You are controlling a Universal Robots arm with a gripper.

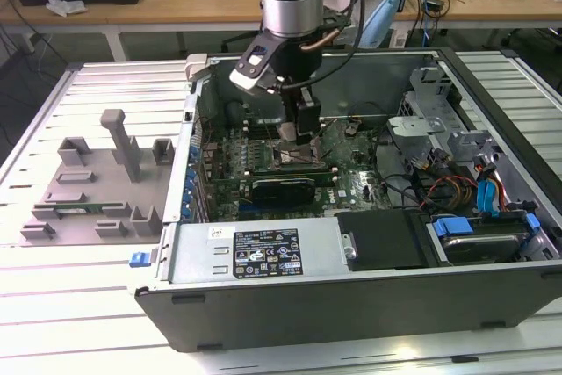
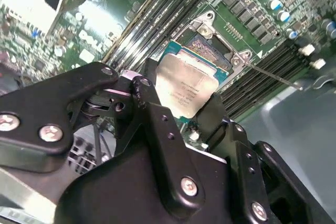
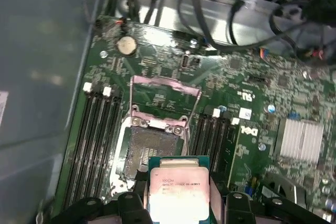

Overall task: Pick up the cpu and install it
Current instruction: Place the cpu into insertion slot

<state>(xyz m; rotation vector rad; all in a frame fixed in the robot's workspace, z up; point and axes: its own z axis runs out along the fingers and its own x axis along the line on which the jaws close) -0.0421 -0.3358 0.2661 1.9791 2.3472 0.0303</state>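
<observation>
Wooden workbench [image 1: 176, 2] behind slatted table [image 1: 53, 305]

The jaws cover part of the cpu [image 2: 185, 88].

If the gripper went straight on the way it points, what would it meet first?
Likely the open socket on the motherboard, right under the cpu that the gripper holds; the gap is hard to judge.
</observation>
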